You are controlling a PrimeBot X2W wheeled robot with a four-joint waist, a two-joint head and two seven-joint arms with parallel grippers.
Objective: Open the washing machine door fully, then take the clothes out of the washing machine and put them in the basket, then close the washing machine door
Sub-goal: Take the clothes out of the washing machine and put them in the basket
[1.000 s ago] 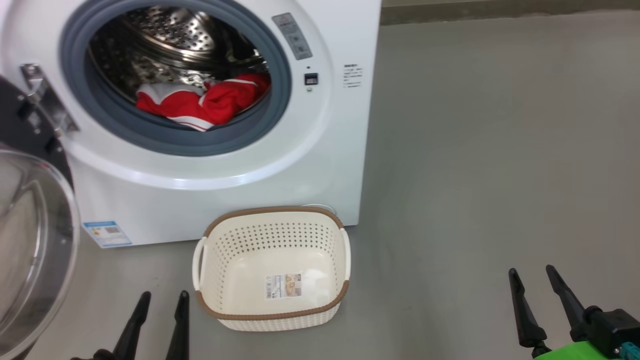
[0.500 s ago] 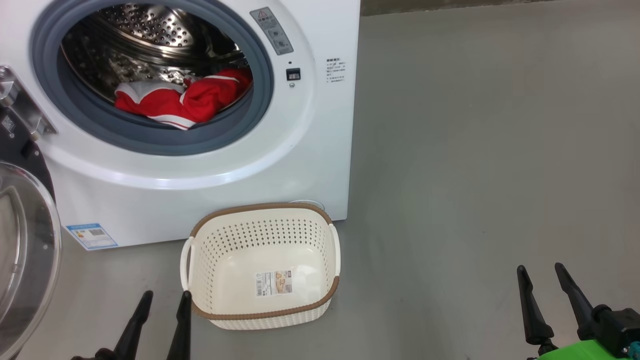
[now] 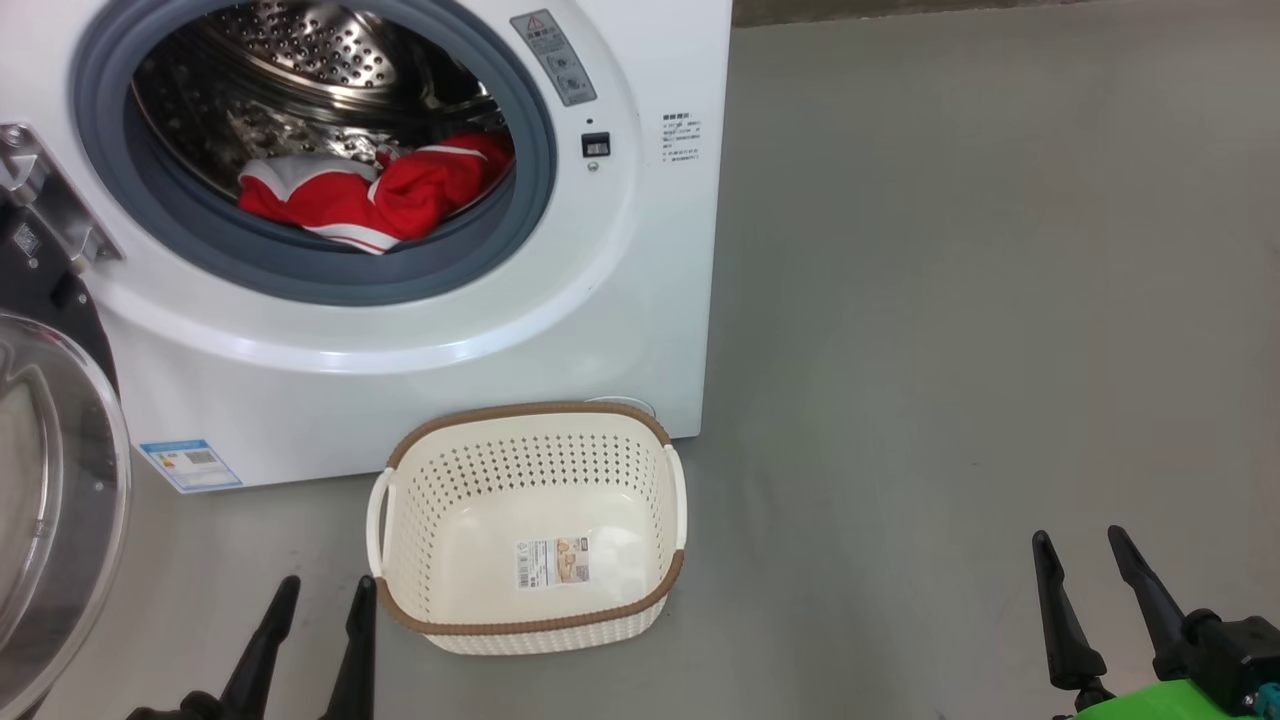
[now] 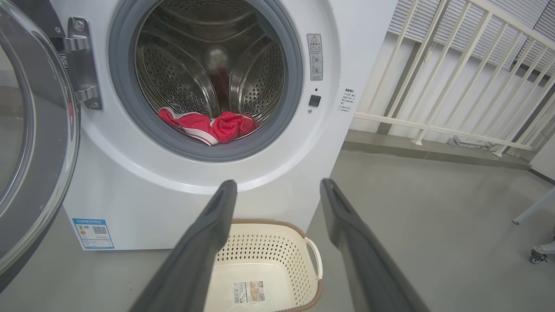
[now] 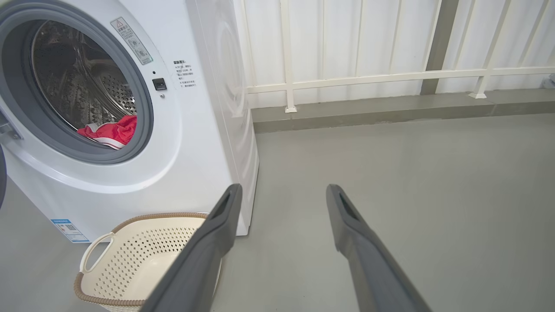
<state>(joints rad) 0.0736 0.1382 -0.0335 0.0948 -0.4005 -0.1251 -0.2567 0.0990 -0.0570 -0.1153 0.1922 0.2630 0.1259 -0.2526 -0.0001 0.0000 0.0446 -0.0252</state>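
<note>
Both wide-spread and empty, the left gripper [image 3: 328, 582] hovers just beside the cream perforated plastic basket [image 3: 520, 630], the right gripper [image 3: 1079, 535] well apart over grey floor [image 3: 950, 300]. Beyond, bright red white-striped clothes [image 3: 380, 200] lie inside the big white washing machine [image 3: 400, 400], near its opening: soft, light, floppy, probably best pinched at a bunched fold.

You have a white washing machine [image 3: 450, 330]: grey-blue seal [image 3: 300, 285], steel drum [image 3: 300, 50] dotted with holes, small blue label [image 3: 190, 465]. Clothes [image 3: 380, 200]: bright red, white stripes. Basket [image 3: 520, 470]: cream-white, rows of perforations, brown woven-look rim [image 3: 530, 626], white handles [image 3: 376, 510]. Washing machine door [image 3: 55, 470]: glossy black surround, clear glass. Floor [image 3: 950, 300]: plain grey.
</note>
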